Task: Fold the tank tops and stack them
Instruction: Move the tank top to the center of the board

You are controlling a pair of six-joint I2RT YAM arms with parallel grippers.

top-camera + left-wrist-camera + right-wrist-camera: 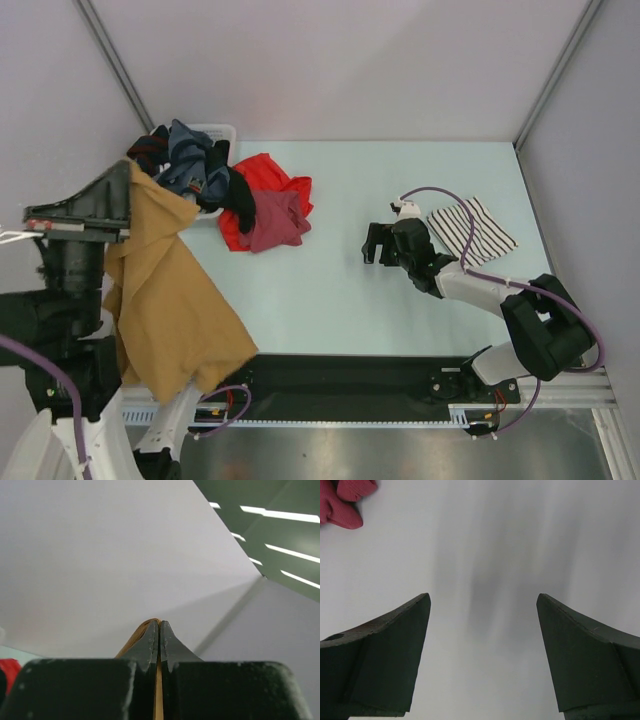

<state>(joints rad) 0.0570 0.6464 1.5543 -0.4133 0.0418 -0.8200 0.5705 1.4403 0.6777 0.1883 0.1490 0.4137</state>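
Bench: pale, bare in the middle.
Tan tank top: hanging over the bench's left edge.
Striped tank top: flat on the bench, far right.
Left jaws: clenched on Tan tank top.
Right jaws: released, spread wide, beside Striped tank top.

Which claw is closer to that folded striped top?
Right. The right gripper stands open just left of the striped top; the left gripper is across the table, pinching the tan top.

White basket heaped with dark clothes; red garment and maroon garment just beside it
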